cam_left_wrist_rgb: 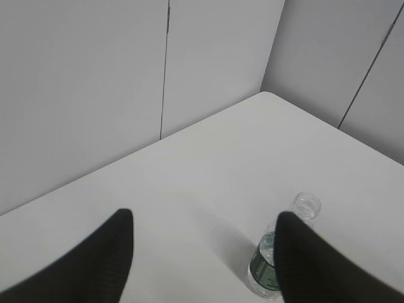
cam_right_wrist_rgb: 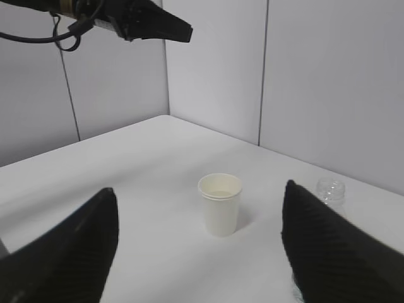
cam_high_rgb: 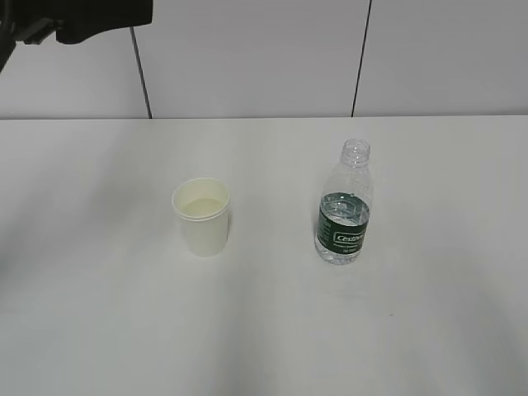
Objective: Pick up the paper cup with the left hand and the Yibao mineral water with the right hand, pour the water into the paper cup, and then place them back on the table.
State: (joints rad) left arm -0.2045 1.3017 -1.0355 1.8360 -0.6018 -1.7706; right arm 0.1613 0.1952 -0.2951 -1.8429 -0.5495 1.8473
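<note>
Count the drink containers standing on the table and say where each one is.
2. The paper cup stands left of centre; the Yibao mineral water, uncapped, stands upright to its right, apart from it. Nothing else shows on the table.

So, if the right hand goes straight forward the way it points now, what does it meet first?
Probably the paper cup. In the right wrist view it stands upright on the table, roughly centred between the open fingers. The Yibao mineral water sits off to the right, so it is likely missed. Depth is hard to judge.
</note>
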